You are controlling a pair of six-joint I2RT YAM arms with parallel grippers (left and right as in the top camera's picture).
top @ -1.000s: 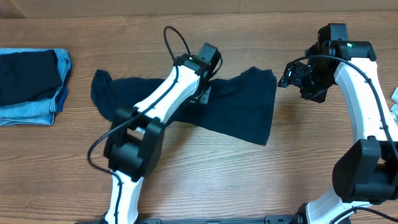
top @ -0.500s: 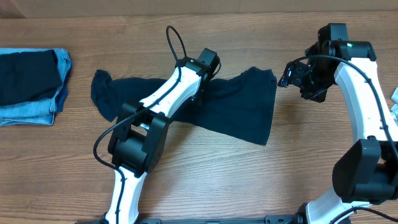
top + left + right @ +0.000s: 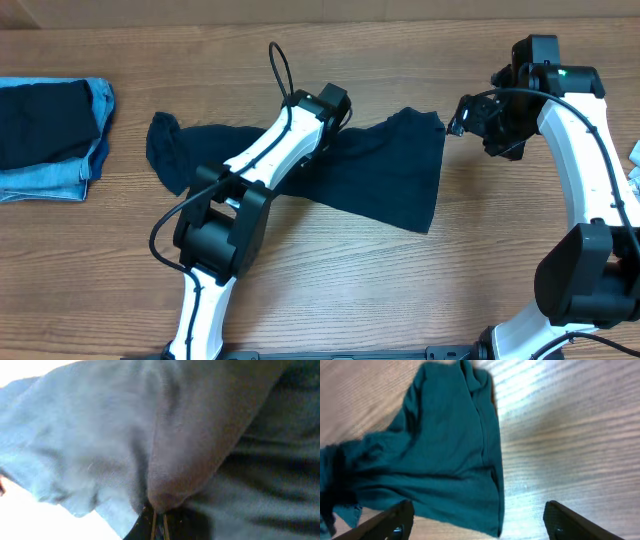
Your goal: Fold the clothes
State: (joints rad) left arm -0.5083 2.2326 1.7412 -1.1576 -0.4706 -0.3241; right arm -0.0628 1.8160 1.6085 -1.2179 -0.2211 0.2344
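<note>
The dark navy shirt (image 3: 385, 175) lies spread and wrinkled across the middle of the table. My left gripper (image 3: 318, 148) is down on its upper middle, and in the left wrist view the left gripper (image 3: 159, 527) is shut on a raised fold of the shirt (image 3: 165, 450), which fills that view. My right gripper (image 3: 462, 122) hovers open just beyond the shirt's upper right corner. In the right wrist view the shirt (image 3: 445, 455) lies below, its edge between the wide-apart fingers (image 3: 390, 521) of the right gripper (image 3: 479, 521), which holds nothing.
Folded clothes (image 3: 50, 135), a dark navy piece on light blue denim, are stacked at the table's left edge. Bare wood (image 3: 570, 435) lies to the right of the shirt. A small white object (image 3: 635, 155) shows at the right border.
My left gripper has closed on a fold of the shirt after settling onto it. The right gripper has barely moved and stays open.
</note>
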